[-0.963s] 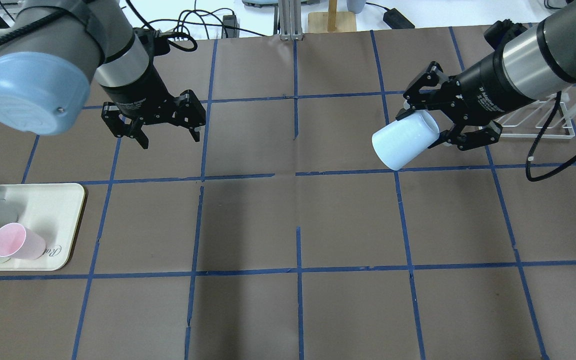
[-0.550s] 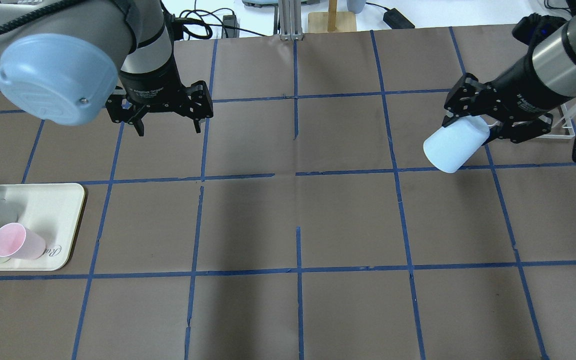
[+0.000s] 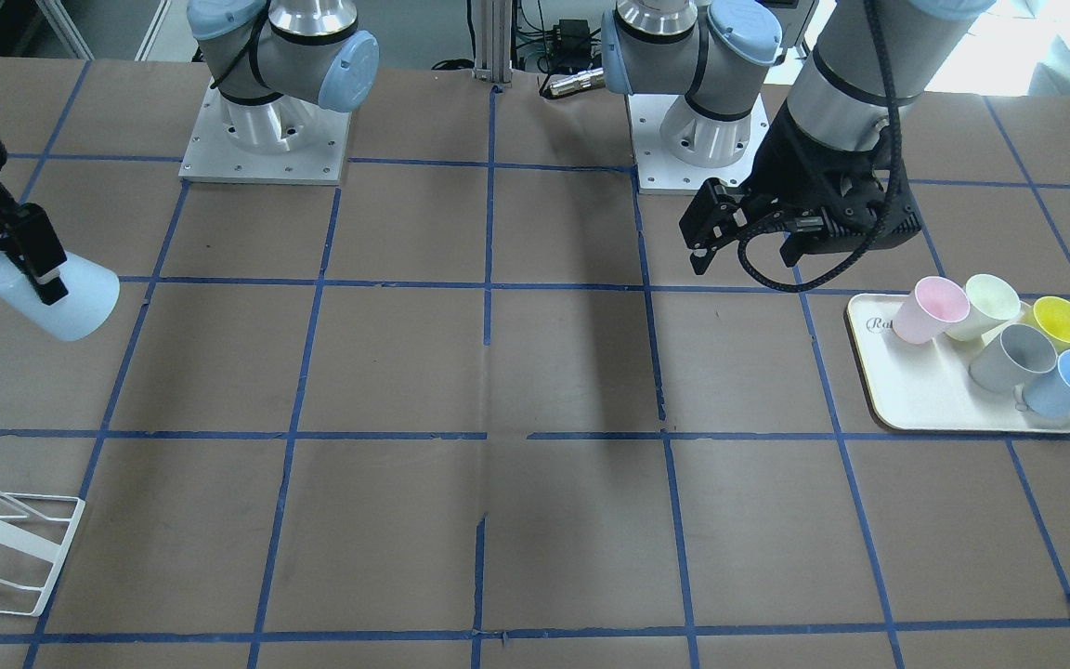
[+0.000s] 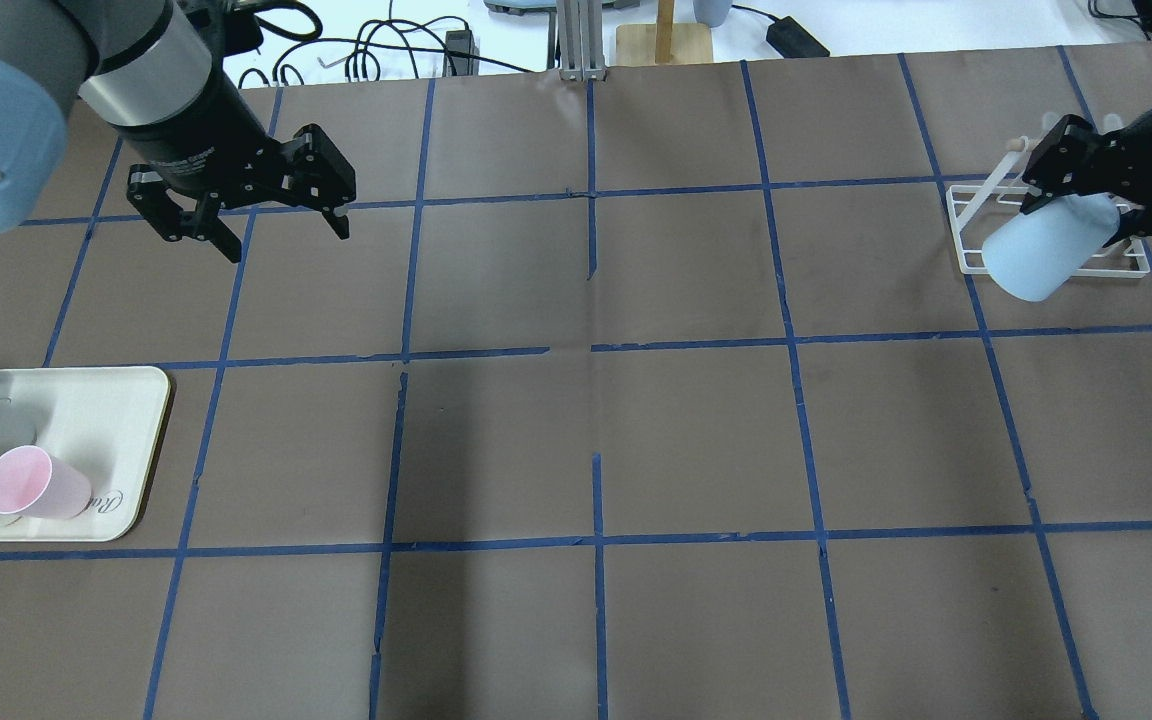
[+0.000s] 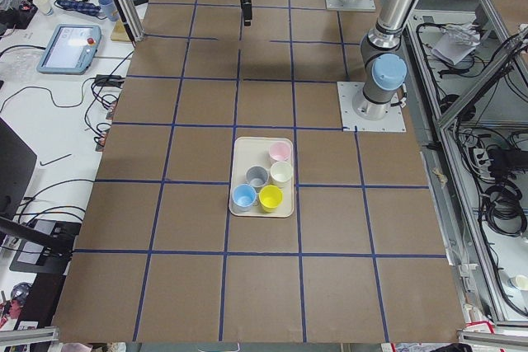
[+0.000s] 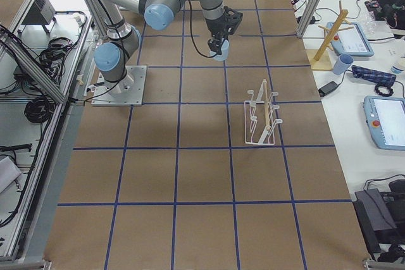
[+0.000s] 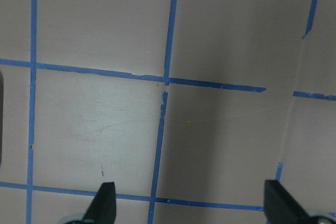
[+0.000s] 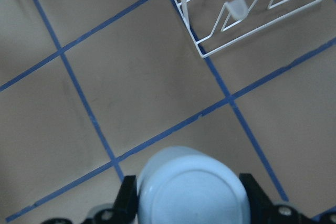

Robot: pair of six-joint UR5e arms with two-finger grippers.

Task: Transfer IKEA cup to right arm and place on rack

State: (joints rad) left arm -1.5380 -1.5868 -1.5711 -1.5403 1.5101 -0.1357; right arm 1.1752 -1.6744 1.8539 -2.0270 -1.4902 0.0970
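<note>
small pale blue tapered plastic cup [image 4: 1046,250] held off the table in black two-finger right gripper [image 4: 1076,208], fingers clamped on end nearer wrist. long axis tilted down & away from wrist. small white wire rack [image 6: 261,121] near, on side away from robot base, prongs slanted. left gripper [image 4: 286,243] spread, empty, well apart. flat brown paper-covered table [image 4: 596,440] w/ blue tape grid.
</note>
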